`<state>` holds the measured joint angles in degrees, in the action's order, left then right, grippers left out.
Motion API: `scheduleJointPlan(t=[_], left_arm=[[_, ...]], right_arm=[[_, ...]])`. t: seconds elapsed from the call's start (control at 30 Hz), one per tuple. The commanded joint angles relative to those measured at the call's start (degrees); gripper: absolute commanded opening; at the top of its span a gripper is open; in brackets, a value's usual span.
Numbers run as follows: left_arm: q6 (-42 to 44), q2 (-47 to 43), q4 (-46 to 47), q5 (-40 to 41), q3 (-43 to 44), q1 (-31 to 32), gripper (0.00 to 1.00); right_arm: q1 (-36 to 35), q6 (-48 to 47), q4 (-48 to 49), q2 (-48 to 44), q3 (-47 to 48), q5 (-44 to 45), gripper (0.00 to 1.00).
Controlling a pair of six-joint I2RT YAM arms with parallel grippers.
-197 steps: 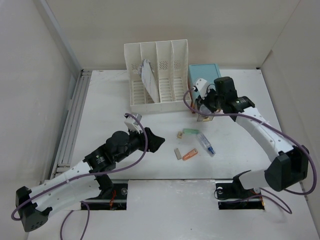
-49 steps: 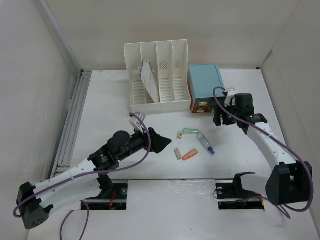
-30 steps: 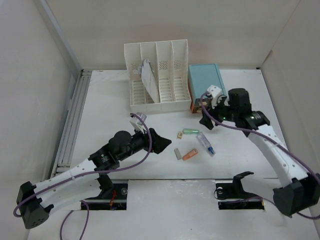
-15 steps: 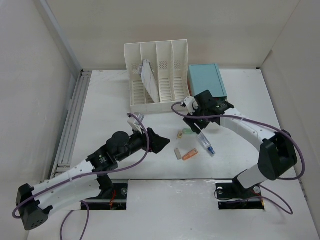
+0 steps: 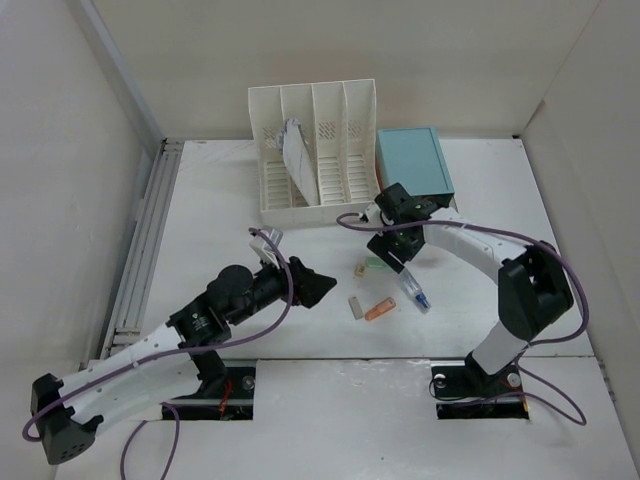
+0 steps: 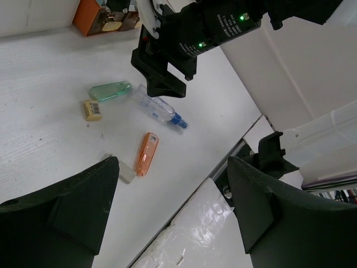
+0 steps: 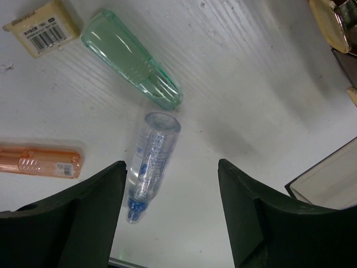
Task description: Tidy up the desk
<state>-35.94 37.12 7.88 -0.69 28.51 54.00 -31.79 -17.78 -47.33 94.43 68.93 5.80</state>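
Bench (image 5: pixel 220 200) spreads between white walls, rail (image 5: pixel 145 240) along its left edge. Right jaws apart, hanging over clear bottle (image 7: pixel 149 162) just beside green case (image 7: pixel 131 58). Left jaws apart, above bench near orange case (image 6: pixel 146 153).

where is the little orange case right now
In the top view the orange case lies flat near the middle of the desk, between a small grey block and the clear blue-capped bottle.

The flat matte desk (image 5: pixel 220 200) is white, the tapered plastic case (image 7: pixel 131 58) translucent green, the ribbed plastic case (image 7: pixel 39 161) translucent orange, the clear plastic tube (image 7: pixel 150 159) blue-tipped, the tan block (image 7: pixel 42 22) barcoded black.
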Motion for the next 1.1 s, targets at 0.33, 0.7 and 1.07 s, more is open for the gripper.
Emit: scheduleJointPlan(t=[0.33, 0.7, 1.07], left_arm=[[1.31, -4.25, -1.02, 1.48, 0.67, 0.32, 0.76], [1.31, -6.53, -2.78, 1.48, 0.67, 0.32, 0.76], [1.84, -8.11, -3.92, 2.01, 0.67, 0.32, 0.76]], right_arm=[[-1.34, -0.5, -6.99, 5.41, 4.2, -3.69, 0.72], [-1.34, 0.11, -5.84, 8.75, 3.68, -4.84, 0.71], [-0.2, 1.16, -4.7, 12.88, 3.67, -6.42, 0.48]])
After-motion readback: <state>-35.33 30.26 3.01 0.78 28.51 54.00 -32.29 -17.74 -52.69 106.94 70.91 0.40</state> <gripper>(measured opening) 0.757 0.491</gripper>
